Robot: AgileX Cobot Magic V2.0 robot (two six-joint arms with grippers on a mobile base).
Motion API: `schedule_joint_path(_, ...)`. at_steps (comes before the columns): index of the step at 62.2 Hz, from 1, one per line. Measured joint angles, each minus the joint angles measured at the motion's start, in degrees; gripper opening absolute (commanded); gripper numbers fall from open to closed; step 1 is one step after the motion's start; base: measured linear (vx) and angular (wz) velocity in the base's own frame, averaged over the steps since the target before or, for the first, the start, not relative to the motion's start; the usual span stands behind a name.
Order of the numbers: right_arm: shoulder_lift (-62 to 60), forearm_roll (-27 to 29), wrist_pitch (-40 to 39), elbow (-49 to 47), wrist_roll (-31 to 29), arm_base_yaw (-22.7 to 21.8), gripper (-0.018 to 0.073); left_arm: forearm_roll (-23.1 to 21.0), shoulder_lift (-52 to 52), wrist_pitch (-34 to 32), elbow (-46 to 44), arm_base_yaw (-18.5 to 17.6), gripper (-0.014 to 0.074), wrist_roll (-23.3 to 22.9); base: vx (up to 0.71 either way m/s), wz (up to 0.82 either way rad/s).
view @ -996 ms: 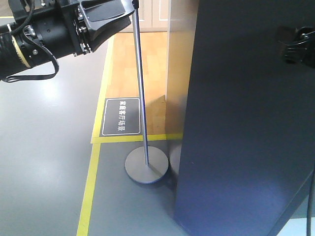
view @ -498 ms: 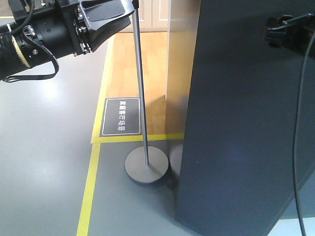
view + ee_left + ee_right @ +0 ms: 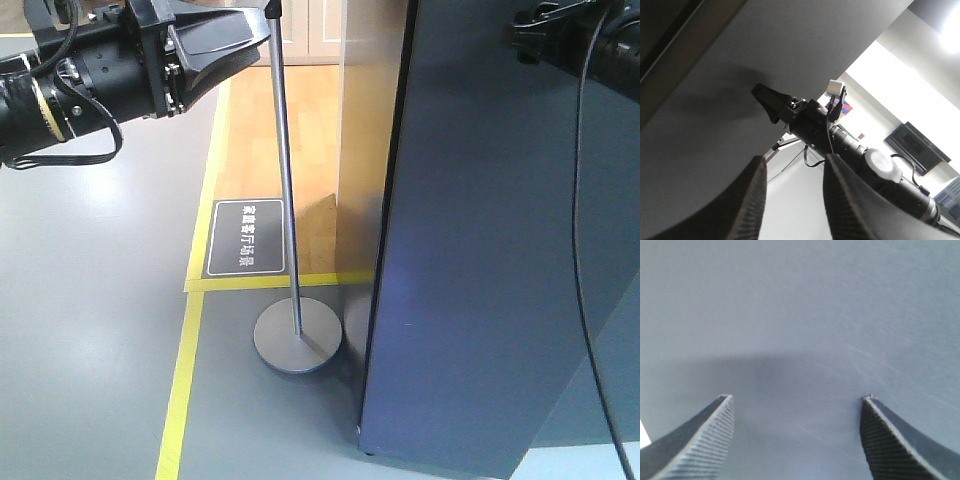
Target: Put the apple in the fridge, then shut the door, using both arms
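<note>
The dark grey door (image 3: 500, 250) of the fridge filled the right side of the front view. The right gripper (image 3: 797, 405) faced its flat outside, very close, with its jaws spread wide and nothing between them. The left gripper (image 3: 792, 165) hung high on the left, jaws apart and empty. The apple could not be seen. A metal pole (image 3: 285, 190) stood on a round base (image 3: 297, 340) on the grey floor (image 3: 90, 330).
</note>
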Motion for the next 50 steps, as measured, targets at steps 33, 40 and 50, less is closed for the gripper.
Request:
schedule_joint_path(33, 4.2, -0.9, 11.4, -7.8, 0.9, -2.5, 0.0516, 0.0, 0.0, 0.9, 0.0, 0.0, 0.0271, 0.0, 0.00, -0.01)
schedule_joint_path(40, 5.6, -0.8, 11.3, -9.7, 0.7, -3.1, 0.0516, 0.0, 0.0, 1.1, 0.0, 0.0, 0.0271, 0.0, 0.00, -0.01)
schedule_joint_path(50, 8.6, -0.8, 7.7, -11.0, 0.5, -4.7, 0.0516, 0.0, 0.0, 1.5, 0.0, 0.0, 0.0271, 0.0, 0.00, 0.02)
